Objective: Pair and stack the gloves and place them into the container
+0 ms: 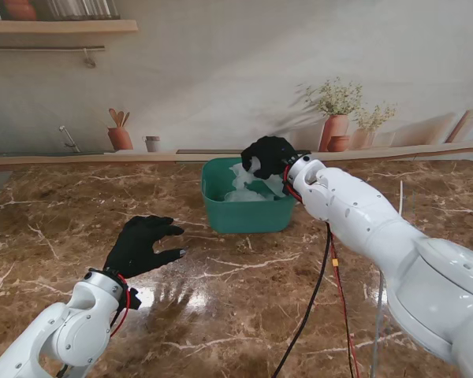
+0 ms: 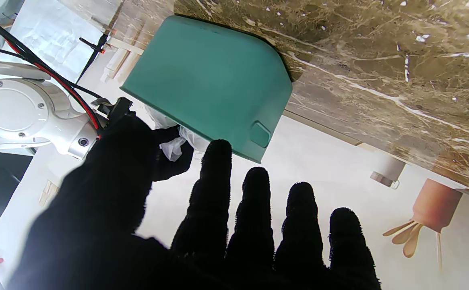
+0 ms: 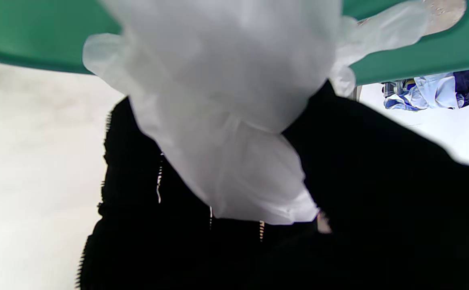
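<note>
A green container (image 1: 247, 206) stands at the table's far middle, and translucent white gloves (image 1: 248, 185) hang into it. My right hand (image 1: 269, 155), in a black cover, is over the container's far right rim, opening to let go of the gloves (image 3: 234, 121), which drape down from its fingers toward the green wall (image 3: 37, 36). My left hand (image 1: 144, 244) hovers flat over the marble nearer to me and left of the container, fingers spread, holding nothing. In the left wrist view the spread fingers (image 2: 254, 213) point at the container (image 2: 214, 80) and the right hand (image 2: 137, 145) with glove (image 2: 174, 147).
Brown marble table (image 1: 221, 315) stretches around the container. Red and black cables (image 1: 331, 291) hang from the right arm over the table's near right. A wall with painted vases and shelf runs behind the far edge.
</note>
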`<state>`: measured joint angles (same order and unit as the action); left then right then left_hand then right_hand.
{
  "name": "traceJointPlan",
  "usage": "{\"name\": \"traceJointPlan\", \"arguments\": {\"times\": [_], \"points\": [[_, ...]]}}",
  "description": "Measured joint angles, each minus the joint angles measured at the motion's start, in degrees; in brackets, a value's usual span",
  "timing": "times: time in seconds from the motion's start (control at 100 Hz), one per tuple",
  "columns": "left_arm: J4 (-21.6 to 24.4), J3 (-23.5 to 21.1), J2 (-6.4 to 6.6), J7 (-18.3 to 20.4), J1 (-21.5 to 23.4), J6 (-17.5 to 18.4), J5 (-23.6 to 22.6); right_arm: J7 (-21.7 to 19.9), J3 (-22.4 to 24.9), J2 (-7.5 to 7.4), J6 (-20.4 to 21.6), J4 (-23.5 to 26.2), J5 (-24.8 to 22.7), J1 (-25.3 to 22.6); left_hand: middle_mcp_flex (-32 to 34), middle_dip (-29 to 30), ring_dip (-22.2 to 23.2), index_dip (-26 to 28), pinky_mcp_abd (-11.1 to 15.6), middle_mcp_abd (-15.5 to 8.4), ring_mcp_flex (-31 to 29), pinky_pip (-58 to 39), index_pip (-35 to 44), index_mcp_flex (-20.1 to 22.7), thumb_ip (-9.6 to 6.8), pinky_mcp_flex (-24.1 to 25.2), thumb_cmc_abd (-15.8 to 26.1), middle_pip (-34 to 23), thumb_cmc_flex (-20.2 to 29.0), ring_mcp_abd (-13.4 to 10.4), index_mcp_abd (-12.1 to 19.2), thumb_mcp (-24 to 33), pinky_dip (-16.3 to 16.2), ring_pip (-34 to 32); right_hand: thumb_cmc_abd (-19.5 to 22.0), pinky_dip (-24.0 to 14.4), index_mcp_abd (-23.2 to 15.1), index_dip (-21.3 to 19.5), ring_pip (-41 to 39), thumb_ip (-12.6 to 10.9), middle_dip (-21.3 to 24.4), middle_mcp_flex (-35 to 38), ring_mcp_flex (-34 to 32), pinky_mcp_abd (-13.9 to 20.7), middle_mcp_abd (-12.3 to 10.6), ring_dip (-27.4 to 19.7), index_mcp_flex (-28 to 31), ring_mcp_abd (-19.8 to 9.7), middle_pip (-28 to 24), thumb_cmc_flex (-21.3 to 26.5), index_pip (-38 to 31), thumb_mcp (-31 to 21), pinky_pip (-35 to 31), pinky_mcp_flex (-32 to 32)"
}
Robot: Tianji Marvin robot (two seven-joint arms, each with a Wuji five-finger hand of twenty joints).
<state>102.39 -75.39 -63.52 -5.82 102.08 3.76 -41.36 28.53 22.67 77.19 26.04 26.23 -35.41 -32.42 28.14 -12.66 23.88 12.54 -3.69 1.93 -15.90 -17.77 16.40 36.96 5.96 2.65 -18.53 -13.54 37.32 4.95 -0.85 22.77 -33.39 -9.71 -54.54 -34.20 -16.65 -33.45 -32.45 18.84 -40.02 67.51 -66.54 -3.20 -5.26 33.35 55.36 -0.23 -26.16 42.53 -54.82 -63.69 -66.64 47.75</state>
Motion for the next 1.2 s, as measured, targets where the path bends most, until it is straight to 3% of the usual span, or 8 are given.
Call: {"name": "traceJointPlan", "arguments": {"times": [0.09, 0.12, 0.2, 0.25, 0.62, 0.76, 1.06, 1.2], "points": [[0.0, 0.0, 0.01, 0.0, 0.0, -0.04, -0.01, -3.71, -0.31, 0.05, 0.43, 0.22, 0.5, 0.45, 0.0, 0.0, 0.0, 0.0, -0.15, 0.0, 0.0, 0.0, 0.0, 0.0, 0.0, 0.0, 0.0, 0.0, 0.0, -0.01, 0.0, 0.0, 0.0, 0.0, 0.84, -0.46, 1.35, 6.24, 4.18, -0.2, 3.77, -3.2, 2.37, -1.22, 0.13, -0.66, -4.08, 0.21, 1.6, -8.24, 3.61, -0.12, 2.42, -2.93], [0.01, 0.01, 0.01, 0.0, 0.0, -0.08, -0.01, -5.33, -0.2, -0.05, 0.52, 0.53, 0.61, 0.63, 0.0, 0.0, 0.0, 0.0, -0.22, 0.0, 0.0, 0.0, 0.0, 0.0, 0.0, 0.0, 0.0, 0.0, 0.0, -0.01, 0.0, 0.0, 0.0, 0.0, 1.31, -1.48, 2.36, 6.27, 4.23, -0.31, 6.72, -4.79, 3.01, -1.68, 0.15, -0.91, -4.45, 0.22, 1.52, -11.24, 8.78, -0.57, 3.0, -4.23], [0.03, 0.01, 0.02, 0.0, 0.0, -0.17, -0.05, -9.78, 2.09, -0.94, 0.37, 3.15, 0.74, 0.46, 0.0, 0.0, -0.02, 0.0, -0.65, 0.0, 0.0, 0.0, 0.12, 0.0, 0.0, 0.05, 0.0, 0.0, 0.0, -0.01, 0.0, 0.0, 0.0, 0.0, 4.33, -2.93, 3.76, 2.36, 4.84, -6.9, 11.29, -8.83, 5.09, -3.17, 0.16, -1.06, -6.11, 0.42, 3.5, -20.35, 23.2, -0.64, 3.64, -7.39], [0.05, 0.01, 0.03, 0.03, 0.0, -0.2, -0.09, -11.49, 3.4, -2.25, -0.31, 6.41, 0.6, 0.05, 0.0, 0.0, -0.03, 0.0, -1.17, 0.0, 0.0, -0.01, 0.65, 0.01, 0.0, 0.06, 0.0, 0.0, 0.0, -0.01, 0.0, 0.0, 0.0, 0.0, 5.01, -3.57, 4.06, 2.34, 5.8, -6.9, 12.66, -11.14, 6.72, -3.72, 0.09, -1.08, -8.48, 0.47, 5.89, -23.59, 27.44, -0.04, 3.67, -9.34], [0.05, 0.22, 0.07, 0.17, -0.31, -0.06, -0.14, -23.28, 12.04, -10.01, -6.08, 23.64, -6.4, -4.61, 0.0, 0.0, -0.04, 0.69, -1.45, 0.0, 0.0, -0.69, 1.41, 0.05, 0.0, 0.16, 0.0, 0.0, 0.0, -0.01, 0.0, -0.72, -0.58, 0.0, 15.7, -3.63, 3.86, 7.08, 14.74, -7.21, 18.24, -21.13, 16.99, -2.86, -0.12, -5.19, -18.63, 0.87, 13.0, -30.54, 38.32, 9.92, 11.61, -19.43], [0.01, 0.22, 0.06, -0.08, -0.46, 0.26, -0.08, -27.14, 21.09, -12.68, -8.87, 33.61, -10.87, -10.95, 0.0, 0.0, -0.04, 0.69, -1.3, 0.01, 0.0, -1.22, 1.21, 0.02, 0.0, 0.16, 0.0, 0.0, 0.0, -0.01, -0.01, -1.93, -1.11, 0.0, 24.01, 0.41, 5.56, 7.19, 19.98, -14.12, 21.22, -23.75, 21.62, -0.2, -0.12, -10.51, -20.03, -0.87, 15.5, -33.12, 39.32, 21.87, 19.6, -23.48], [-1.6, 1.41, -0.18, -1.2, -2.27, 2.74, 4.21, -30.48, 43.7, -15.27, -9.78, 56.9, -16.31, -33.49, -1.01, 0.0, -2.0, -2.8, 2.76, 0.02, 0.0, -7.47, -5.11, -1.79, -1.89, -1.49, 7.49, 0.0, 0.03, -0.01, -2.87, -19.94, 13.57, 0.0, 26.59, 10.69, 10.99, 9.19, 25.35, -14.13, 26.82, -27.03, 27.38, 4.85, 0.73, -19.07, -21.58, -3.75, 19.31, -38.47, 42.58, 19.13, 29.41, -26.35], [-2.15, 2.15, -0.56, -1.78, -3.06, 3.74, 7.12, -26.96, 48.42, -15.75, -9.56, 62.61, -16.89, -42.54, -1.56, 0.0, -2.49, -3.47, 3.36, 0.02, 0.0, -11.07, -6.63, -2.38, -2.25, -1.65, 11.44, 0.0, -0.15, -0.01, -3.3, -21.82, 15.06, 0.0, 28.13, 12.15, 11.99, 9.77, 25.6, -14.13, 27.71, -27.86, 28.06, 5.65, 1.14, -19.27, -22.65, -3.79, 19.74, -39.05, 42.88, 19.18, 30.73, -27.09]]}}
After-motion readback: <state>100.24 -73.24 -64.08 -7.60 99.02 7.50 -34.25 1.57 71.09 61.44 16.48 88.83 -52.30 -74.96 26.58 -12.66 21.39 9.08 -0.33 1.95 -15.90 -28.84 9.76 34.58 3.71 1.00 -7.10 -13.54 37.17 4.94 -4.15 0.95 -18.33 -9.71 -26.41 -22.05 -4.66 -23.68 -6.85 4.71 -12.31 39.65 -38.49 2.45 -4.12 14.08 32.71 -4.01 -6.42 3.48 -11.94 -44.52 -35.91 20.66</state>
